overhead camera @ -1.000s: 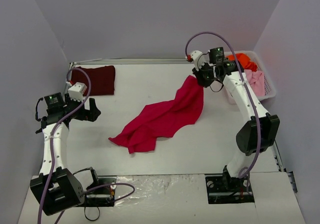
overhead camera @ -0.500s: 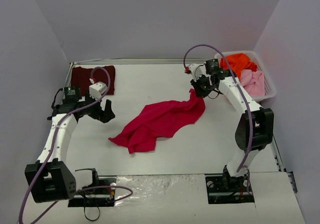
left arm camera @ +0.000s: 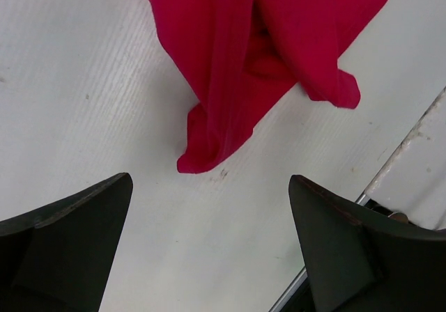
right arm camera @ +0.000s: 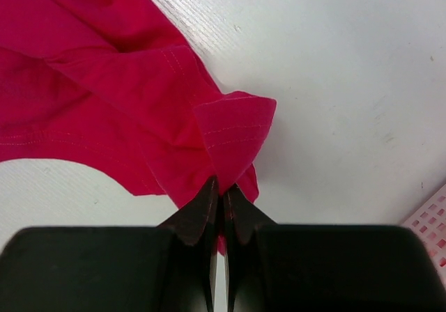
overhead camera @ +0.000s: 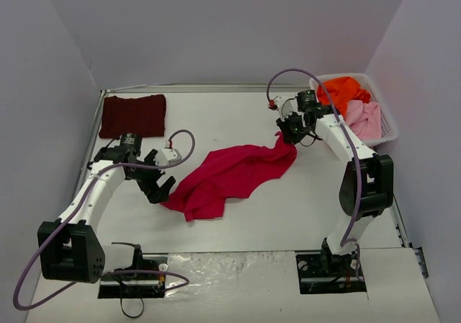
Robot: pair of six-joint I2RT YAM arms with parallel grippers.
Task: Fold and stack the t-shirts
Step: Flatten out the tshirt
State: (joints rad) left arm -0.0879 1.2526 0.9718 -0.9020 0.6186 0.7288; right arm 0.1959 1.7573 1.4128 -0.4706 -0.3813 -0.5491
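- The left gripper (overhead camera: 160, 186) is arriving from the far-left side of the desk (overhead camera: 288, 215), where it was hanging beside the maroon t-shirt (overhead camera: 133, 115) a second ago. It is now hovering at the near-left tip of the crimson t-shirt (overhead camera: 230, 173).
- The right gripper (overhead camera: 287, 132) is coming lower than before. The cloth it was lifting is now sagging onto the desk instead of hanging as a tall drape.
- The left gripper is standing wide open and holding nothing. In the left wrist view its two dark fingers are flanking bare desk just short of the shirt's pointed corner.
- The right gripper is pinching tight on a hemmed corner of the crimson t-shirt at its far-right end, with the jaws pressed together on the fabric.
- The crimson t-shirt is lying crumpled and stretched diagonally across the middle of the desk, from the near left to the far right.
- The maroon t-shirt is lying flat and folded at the far-left corner.
- The orange t-shirt (overhead camera: 344, 91) and the pink t-shirt (overhead camera: 364, 117) are sitting bunched in the white basket (overhead camera: 390, 127) at the far right.
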